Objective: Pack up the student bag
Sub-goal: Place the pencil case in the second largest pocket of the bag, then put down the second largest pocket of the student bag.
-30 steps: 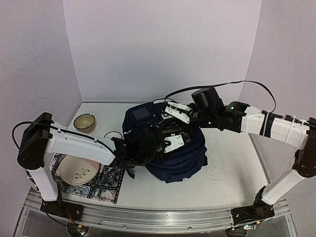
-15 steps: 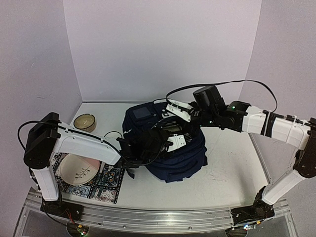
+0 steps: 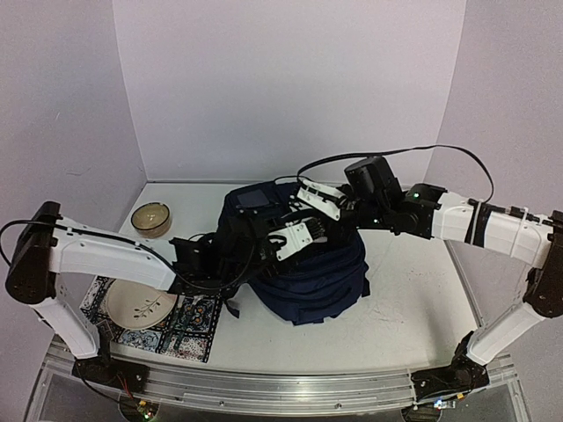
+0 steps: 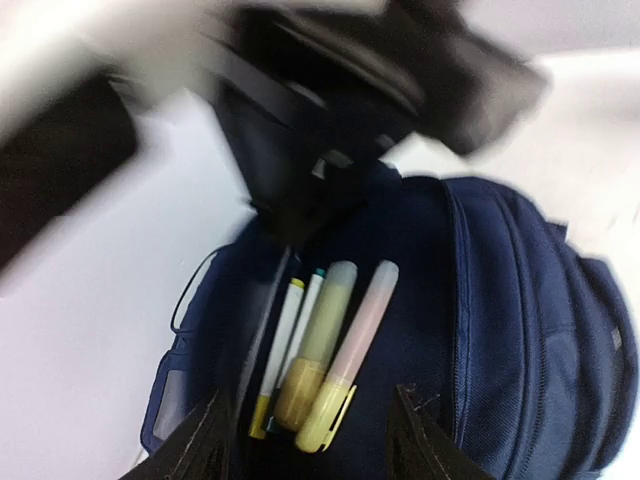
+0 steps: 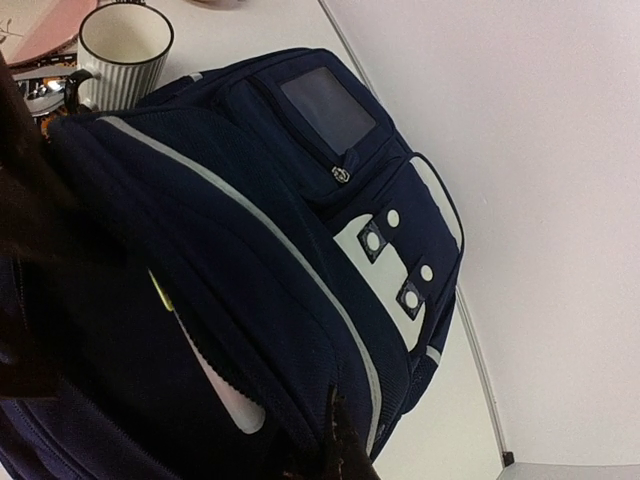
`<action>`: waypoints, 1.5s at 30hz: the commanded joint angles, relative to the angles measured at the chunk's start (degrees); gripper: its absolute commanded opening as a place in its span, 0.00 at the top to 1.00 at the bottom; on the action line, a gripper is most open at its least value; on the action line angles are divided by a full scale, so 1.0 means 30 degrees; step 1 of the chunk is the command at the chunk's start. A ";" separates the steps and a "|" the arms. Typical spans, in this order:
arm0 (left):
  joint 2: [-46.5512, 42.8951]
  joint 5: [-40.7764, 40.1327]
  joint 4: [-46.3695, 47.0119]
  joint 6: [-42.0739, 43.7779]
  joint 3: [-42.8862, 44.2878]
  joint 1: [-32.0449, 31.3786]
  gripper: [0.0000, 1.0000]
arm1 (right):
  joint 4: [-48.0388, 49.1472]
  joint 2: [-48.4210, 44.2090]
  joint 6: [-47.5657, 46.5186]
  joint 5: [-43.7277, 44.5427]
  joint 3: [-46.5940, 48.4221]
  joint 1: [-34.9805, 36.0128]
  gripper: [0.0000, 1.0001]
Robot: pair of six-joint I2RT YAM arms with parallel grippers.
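The student bag (image 3: 317, 281), dark navy with a white stripe and a grey-blue panel, lies open in the middle of the table. My right gripper (image 3: 318, 200) is shut on the upper edge of its opening and holds the flap up; in the right wrist view the bag (image 5: 250, 220) fills much of the frame and the gripper (image 5: 335, 450) pinches the fabric. My left gripper (image 3: 290, 237) hovers at the opening. In the left wrist view it (image 4: 315, 440) is open and empty, with two white pens (image 4: 285, 340) and two highlighters (image 4: 345, 350) lying inside the bag (image 4: 520, 300) just beyond its fingertips.
A tan bowl (image 3: 151, 218) stands at the back left. A white plate (image 3: 139, 303) lies on a patterned mat (image 3: 180, 323) at the front left. A striped white mug (image 5: 125, 45) stands left of the bag.
My left arm has drawn back to the left and its gripper has come up out of the bag's opening. The right gripper keeps holding the flap.
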 commanded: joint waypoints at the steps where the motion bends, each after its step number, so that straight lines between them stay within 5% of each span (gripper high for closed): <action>1: -0.3066 0.0736 0.1205 -0.2784 -0.0837 0.0075 0.45 | 0.1280 -0.1451 0.0591 0.0035 -0.0600 -0.0478 1.00; 12: -0.4250 -0.0346 -0.0645 -0.7577 -0.2644 0.0366 0.42 | 0.1639 -0.2870 0.0577 0.0923 -0.3389 -0.2083 1.00; 20: -0.3626 0.2673 -0.2242 -1.0710 -0.2139 0.2104 0.43 | 0.1808 -0.3794 0.1484 0.0342 -0.4829 -0.2436 0.96; 24: -0.3656 0.4317 -0.2529 -1.1799 -0.2329 0.2357 0.44 | 0.1750 -0.4630 0.3362 -0.1654 -0.5513 -0.2425 0.83; 28: -0.3583 0.5308 -0.2588 -1.2300 -0.2837 0.2432 0.46 | 0.1733 -0.5464 0.5317 -0.3628 -0.6141 -0.2404 0.58; 36: -0.3810 0.7466 -0.2684 -1.3074 -0.3626 0.3362 0.49 | 0.1548 -0.6812 0.9263 -0.6528 -0.6310 -0.2271 0.31; 45: -0.2691 0.9295 -0.2699 -1.2101 -0.3871 0.3866 0.52 | 0.2569 -0.6205 1.2704 -0.5510 -0.6116 -0.1029 0.27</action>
